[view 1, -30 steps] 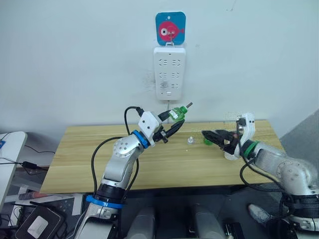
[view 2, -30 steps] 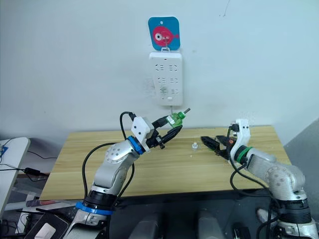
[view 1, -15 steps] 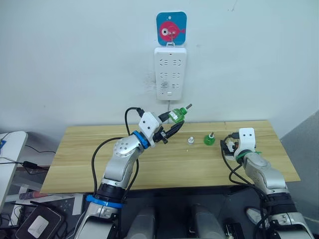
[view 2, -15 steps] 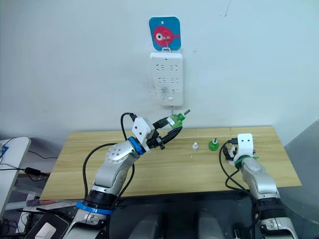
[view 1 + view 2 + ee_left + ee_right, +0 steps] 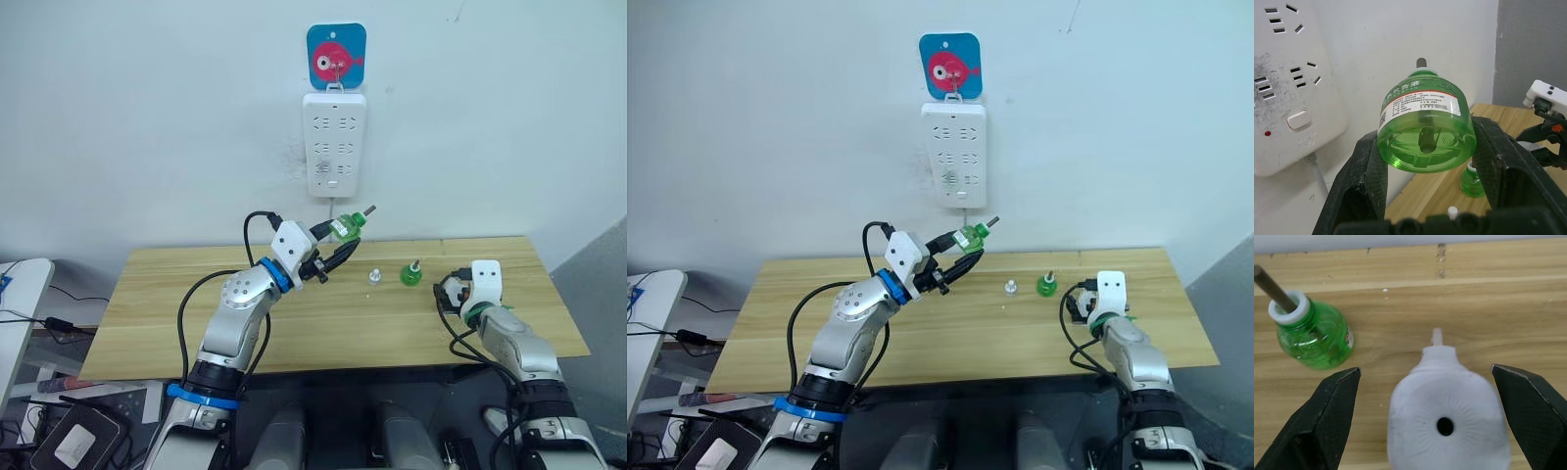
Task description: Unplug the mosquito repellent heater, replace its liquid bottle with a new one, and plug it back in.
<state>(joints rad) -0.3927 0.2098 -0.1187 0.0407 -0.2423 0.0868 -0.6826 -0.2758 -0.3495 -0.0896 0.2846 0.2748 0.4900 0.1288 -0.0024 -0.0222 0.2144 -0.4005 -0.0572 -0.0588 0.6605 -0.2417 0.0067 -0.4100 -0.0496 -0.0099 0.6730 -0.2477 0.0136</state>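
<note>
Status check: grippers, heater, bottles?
Left gripper shut on green bottle, raised near power strip. Right gripper open around heater on table. Second green bottle stands beside it.

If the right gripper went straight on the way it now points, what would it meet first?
Most likely the mosquito repellent heater, which lies on the table between the open right gripper fingers; depth is hard to judge.
</note>
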